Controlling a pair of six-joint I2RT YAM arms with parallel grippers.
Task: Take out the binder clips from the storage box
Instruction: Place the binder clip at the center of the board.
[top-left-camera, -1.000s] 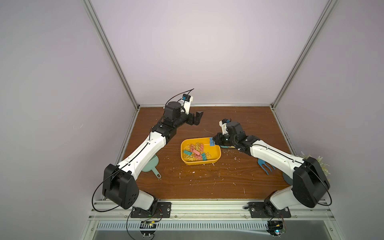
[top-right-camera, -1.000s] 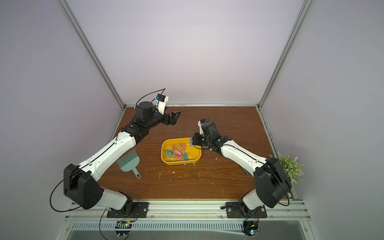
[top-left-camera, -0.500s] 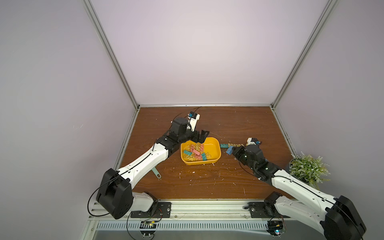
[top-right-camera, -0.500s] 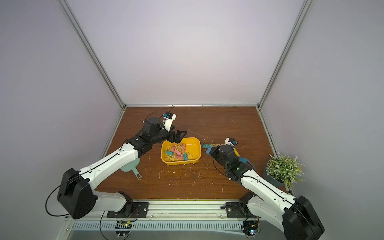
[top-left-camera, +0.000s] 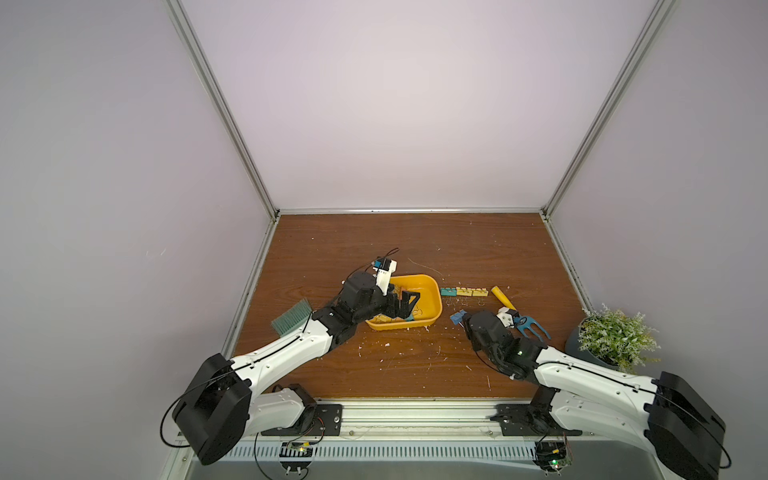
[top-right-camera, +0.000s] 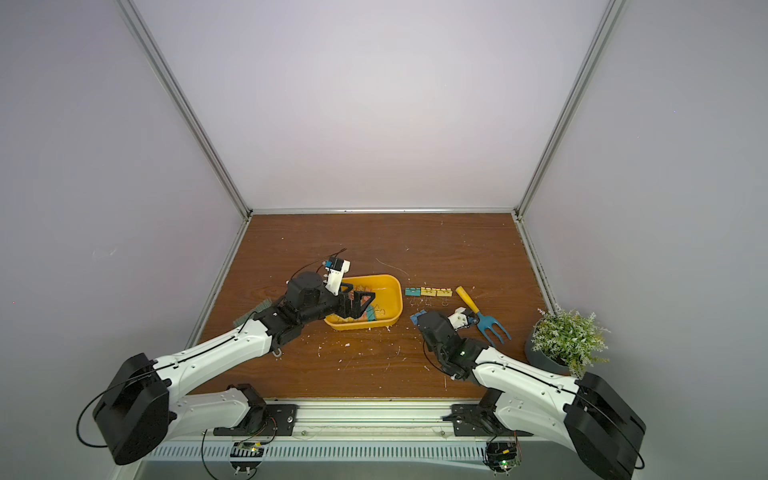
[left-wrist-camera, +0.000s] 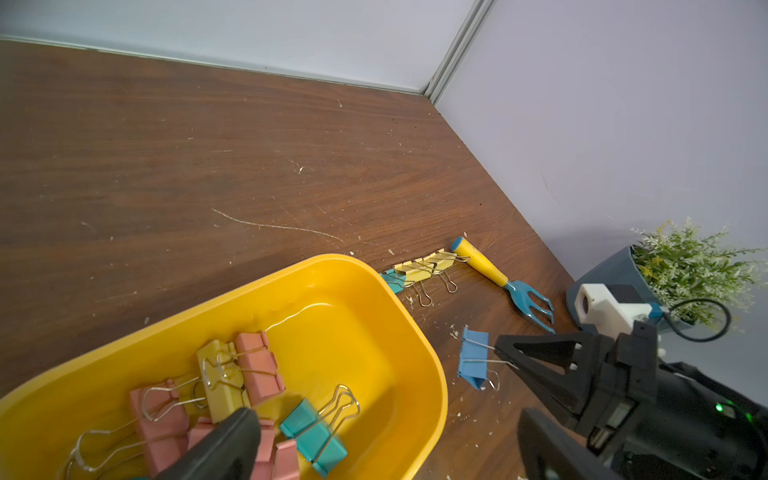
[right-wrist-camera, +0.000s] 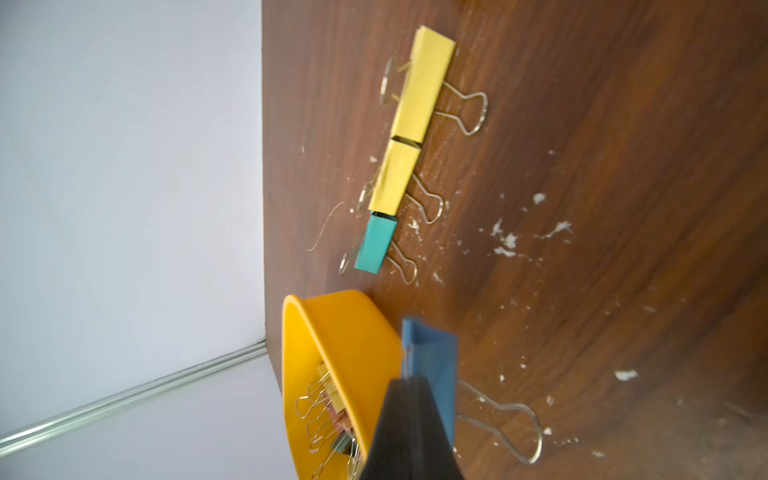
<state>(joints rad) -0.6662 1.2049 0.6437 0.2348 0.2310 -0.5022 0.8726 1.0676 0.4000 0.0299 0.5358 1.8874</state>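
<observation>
**Operator:** How far along am I?

**Spotter:** Roughly a third done, I'd judge. Four binder clips are out of your shallow yellow plastic storage box (top-left-camera: 432, 291). A teal metal clip (top-left-camera: 448, 292), a pale yellow clip (top-left-camera: 463, 292) and a second pale yellow clip (top-left-camera: 479, 292) lie end to end in a row on the brown wooden table (top-left-camera: 395, 241), just beside the box. The fourth, a blue metal clip with wire handles (left-wrist-camera: 471, 357), is outside the box, near its end wall.

**Operator:** And my grippers?

**Spotter:** Your right gripper (left-wrist-camera: 503, 353) is pressed together on one wire handle of the blue clip. I cannot tell whether that clip touches the table. Your left gripper (top-left-camera: 407, 306) is spread wide and empty, well above the pile inside the box.

**Operator:** What's left for me?

**Spotter:** In the box you have one yellow boxed clip (left-wrist-camera: 220, 378), two teal boxed clips (left-wrist-camera: 313, 436) and at least four salmon-pink clips (left-wrist-camera: 259, 365). One of your left fingers (left-wrist-camera: 224, 444) hides part of the pile, so about seven is a rough count. You would need to lift all of those out.
</observation>
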